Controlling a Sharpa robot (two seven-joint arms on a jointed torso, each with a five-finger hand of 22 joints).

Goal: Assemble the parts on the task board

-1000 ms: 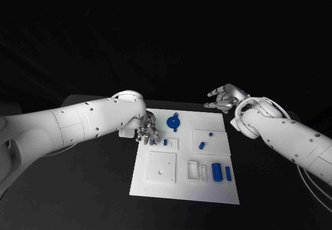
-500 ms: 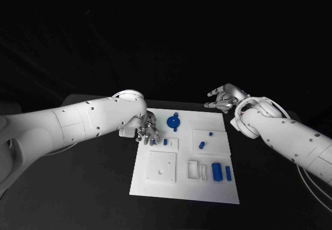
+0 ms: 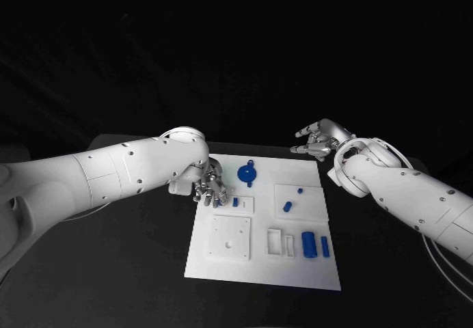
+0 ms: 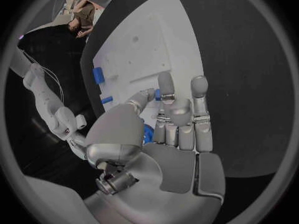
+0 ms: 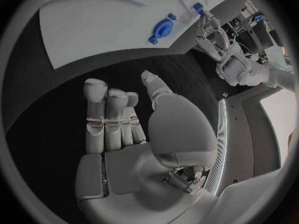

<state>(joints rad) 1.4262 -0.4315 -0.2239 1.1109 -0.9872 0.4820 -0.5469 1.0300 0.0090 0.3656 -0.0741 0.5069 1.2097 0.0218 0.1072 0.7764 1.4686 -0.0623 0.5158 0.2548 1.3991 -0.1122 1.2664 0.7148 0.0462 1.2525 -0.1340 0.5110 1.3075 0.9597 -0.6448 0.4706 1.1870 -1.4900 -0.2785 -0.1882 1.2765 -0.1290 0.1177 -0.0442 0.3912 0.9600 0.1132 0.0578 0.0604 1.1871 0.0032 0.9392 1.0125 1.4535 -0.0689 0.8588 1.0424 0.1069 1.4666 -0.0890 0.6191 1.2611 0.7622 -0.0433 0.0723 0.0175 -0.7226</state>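
The white task board lies in the middle of the black table. A round blue part with a small handle sits near its far edge. A small blue part stands in a slot by the left side, two more small ones lie in the middle, and two blue cylinders lie to the right. My left hand hovers over the board's left edge, fingers pointing down beside the slotted part, holding another small blue part. My right hand hangs beyond the far right corner, fingers apart and empty.
A raised square plate with holes and two narrow white slots sit on the near half of the board. Bare black table surrounds the board on all sides.
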